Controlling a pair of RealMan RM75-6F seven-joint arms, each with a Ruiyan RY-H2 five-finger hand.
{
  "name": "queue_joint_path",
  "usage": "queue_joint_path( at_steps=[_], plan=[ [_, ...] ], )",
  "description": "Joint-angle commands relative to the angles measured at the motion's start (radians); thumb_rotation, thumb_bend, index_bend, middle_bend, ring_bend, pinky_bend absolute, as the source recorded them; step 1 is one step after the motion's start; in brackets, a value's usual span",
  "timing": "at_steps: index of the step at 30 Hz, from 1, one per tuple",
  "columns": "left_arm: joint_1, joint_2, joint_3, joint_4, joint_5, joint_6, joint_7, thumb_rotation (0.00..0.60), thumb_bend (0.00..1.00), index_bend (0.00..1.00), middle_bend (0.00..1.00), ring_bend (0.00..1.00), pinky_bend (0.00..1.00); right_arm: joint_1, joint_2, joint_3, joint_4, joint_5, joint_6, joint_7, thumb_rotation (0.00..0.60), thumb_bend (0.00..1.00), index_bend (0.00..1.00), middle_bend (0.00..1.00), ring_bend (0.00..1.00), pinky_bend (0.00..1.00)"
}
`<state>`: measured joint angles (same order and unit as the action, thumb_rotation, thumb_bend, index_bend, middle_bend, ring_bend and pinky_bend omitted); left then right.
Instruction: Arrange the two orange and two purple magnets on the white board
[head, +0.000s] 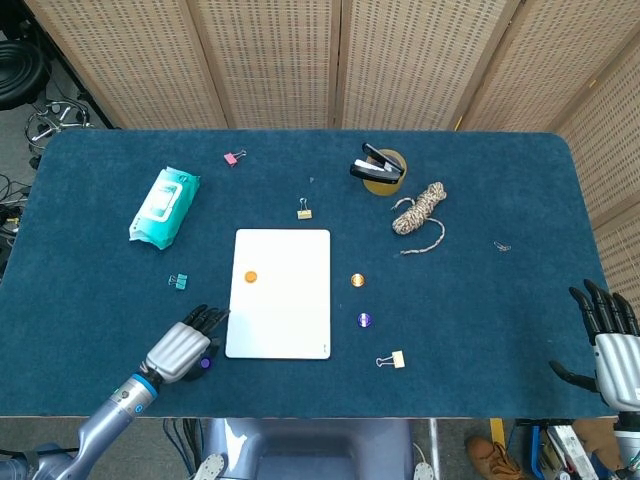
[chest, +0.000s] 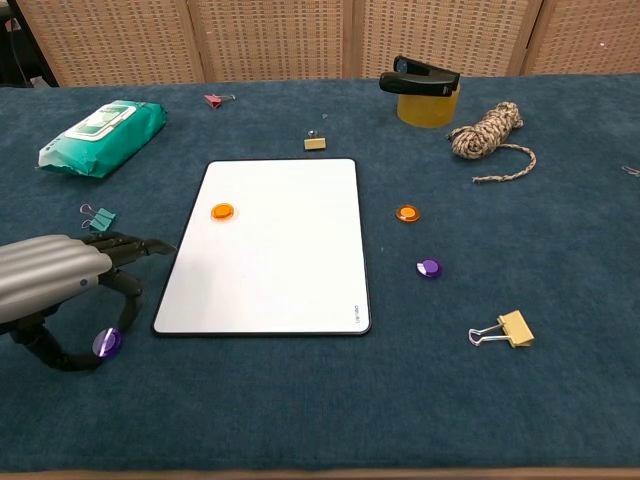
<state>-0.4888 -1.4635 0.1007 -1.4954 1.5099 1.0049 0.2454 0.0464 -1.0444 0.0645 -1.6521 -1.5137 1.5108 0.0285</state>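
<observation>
The white board (head: 285, 310) (chest: 275, 265) lies flat mid-table with one orange magnet (head: 250, 277) (chest: 222, 211) on its upper left. A second orange magnet (head: 357, 280) (chest: 407, 213) and a purple magnet (head: 364, 320) (chest: 428, 267) sit on the cloth to the board's right. My left hand (head: 183, 345) (chest: 55, 285) is at the board's near left corner, thumb and a finger pinching the other purple magnet (head: 204, 363) (chest: 106, 342), which stands tilted on edge. My right hand (head: 606, 335) hangs past the table's right front corner with fingers spread, holding nothing.
A wipes pack (head: 163, 206) (chest: 100, 124) lies at back left and a teal clip (chest: 98, 215) just behind my left hand. A stapler on a tape roll (chest: 420, 90) and a rope bundle (chest: 487, 130) sit at back right. A beige binder clip (chest: 505, 328) lies front right.
</observation>
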Motion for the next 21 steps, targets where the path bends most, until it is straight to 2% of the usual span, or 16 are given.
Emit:
queue_joint_path(
  at_steps=[1,8,13,19,21],
  plan=[
    [0.0,0.003,-0.002,-0.003,-0.002,0.001,-0.002,0.6,0.24,0.58,0.0,0.0,0.0,0.0,0.0,0.0,0.0,0.0,0.0,0.0,0.6,0.0,0.0,0.0,0.0,0.0],
    [-0.003,0.012,-0.013,-0.016,-0.009,0.0,-0.01,0.6,0.24,0.58,0.0,0.0,0.0,0.001,-0.001,-0.001,-0.001,0.001,-0.004,-0.004,0.6,0.0,0.0,0.0,0.0,0.0],
    [-0.016,0.016,-0.039,-0.034,-0.022,-0.002,-0.013,0.6,0.24,0.58,0.0,0.0,0.0,0.001,0.0,-0.001,-0.002,0.002,-0.006,-0.004,0.6,0.0,0.0,0.0,0.0,0.0],
    [-0.049,0.005,-0.101,-0.063,-0.087,-0.032,0.021,0.6,0.24,0.59,0.0,0.0,0.0,0.001,0.001,0.0,-0.003,0.004,-0.005,-0.002,0.6,0.0,0.0,0.0,0.0,0.0],
    [-0.074,-0.012,-0.139,-0.07,-0.134,-0.055,0.052,0.6,0.24,0.59,0.0,0.0,0.0,0.0,0.002,0.001,-0.001,0.007,-0.005,0.001,0.6,0.0,0.0,0.0,0.0,0.0]
  ],
)
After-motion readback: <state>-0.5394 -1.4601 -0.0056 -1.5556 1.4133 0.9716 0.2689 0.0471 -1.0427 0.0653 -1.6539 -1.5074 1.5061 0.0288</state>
